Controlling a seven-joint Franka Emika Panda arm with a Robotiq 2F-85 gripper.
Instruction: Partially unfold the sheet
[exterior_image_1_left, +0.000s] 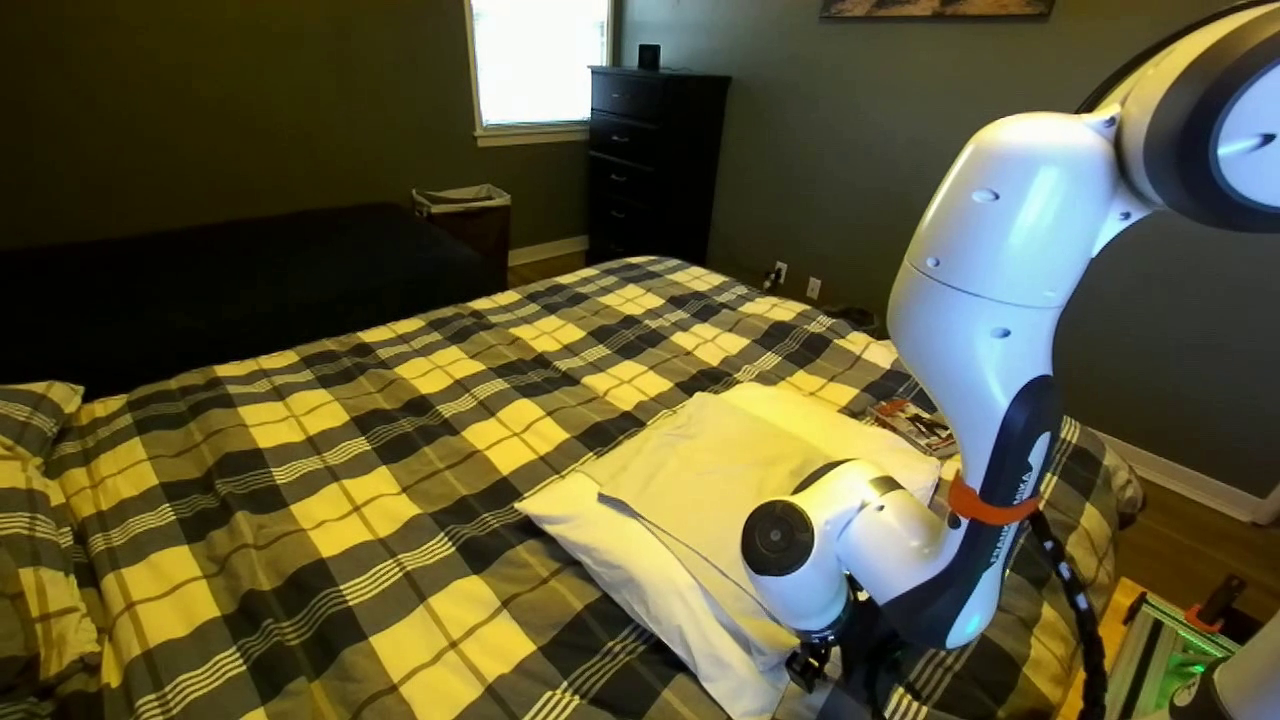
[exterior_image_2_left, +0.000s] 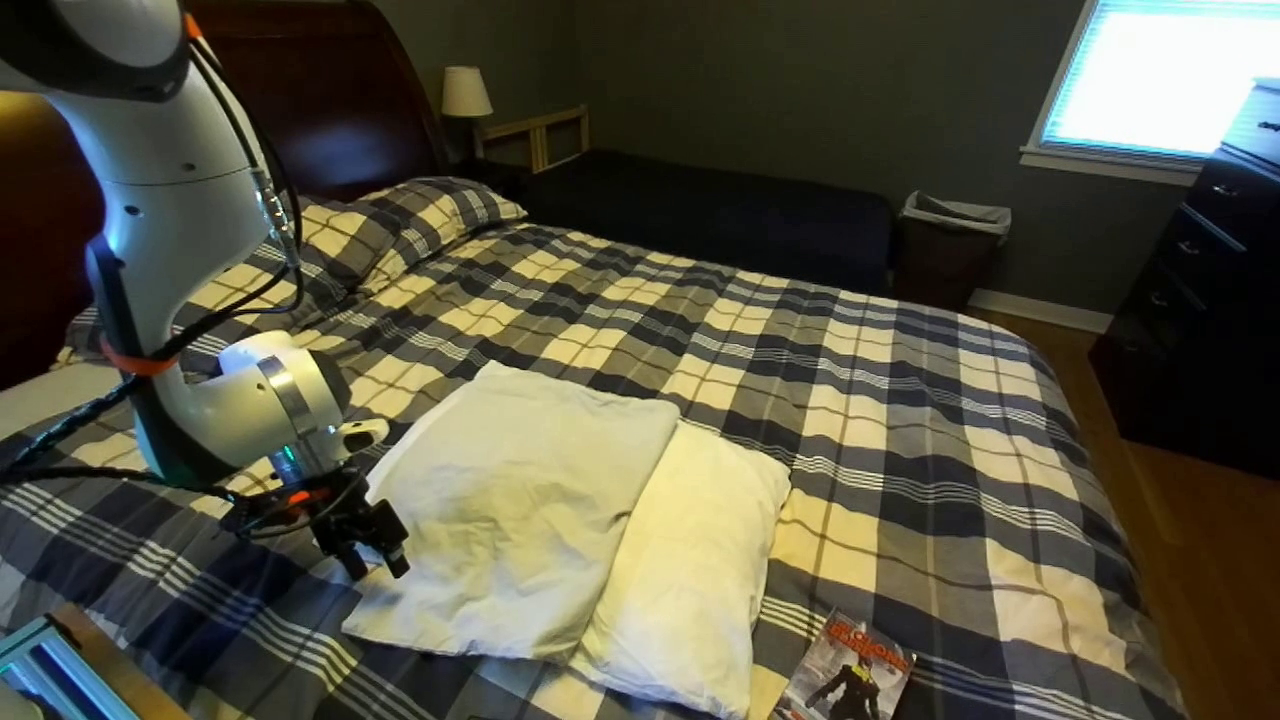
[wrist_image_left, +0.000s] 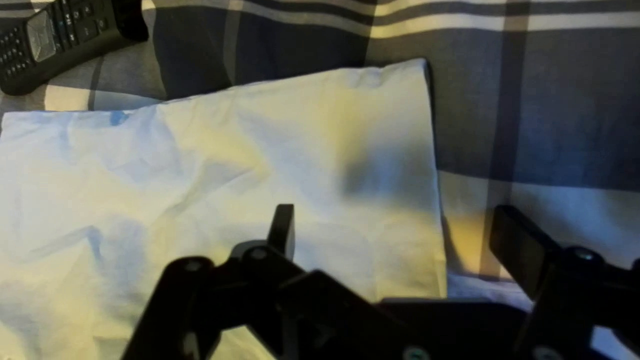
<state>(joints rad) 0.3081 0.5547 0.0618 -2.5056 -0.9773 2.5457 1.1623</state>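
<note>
The sheet is a pale grey, wrinkled, layered rectangle of cloth. It lies over a white pillow in both exterior views; the sheet (exterior_image_1_left: 690, 460) (exterior_image_2_left: 540, 500) leaves the pillow (exterior_image_1_left: 610, 570) (exterior_image_2_left: 690, 570) showing at its sides. In the wrist view the sheet (wrist_image_left: 200, 165) fills the left and middle, with one corner towards the top. My gripper (exterior_image_1_left: 812, 665) (exterior_image_2_left: 376, 570) (wrist_image_left: 393, 215) is open and empty at the sheet's edge. In the wrist view one finger is over the sheet and the other is past its side edge, over the bedspread. I cannot tell whether the fingers touch anything.
A plaid bedspread (exterior_image_1_left: 400, 480) (exterior_image_2_left: 900, 470) covers the bed. A magazine or case with a printed cover (exterior_image_1_left: 915, 428) (exterior_image_2_left: 850, 670) lies beside the pillow. A black handset with buttons (wrist_image_left: 70, 40) lies past the sheet's edge. Plaid pillows (exterior_image_2_left: 430, 215) are at the headboard.
</note>
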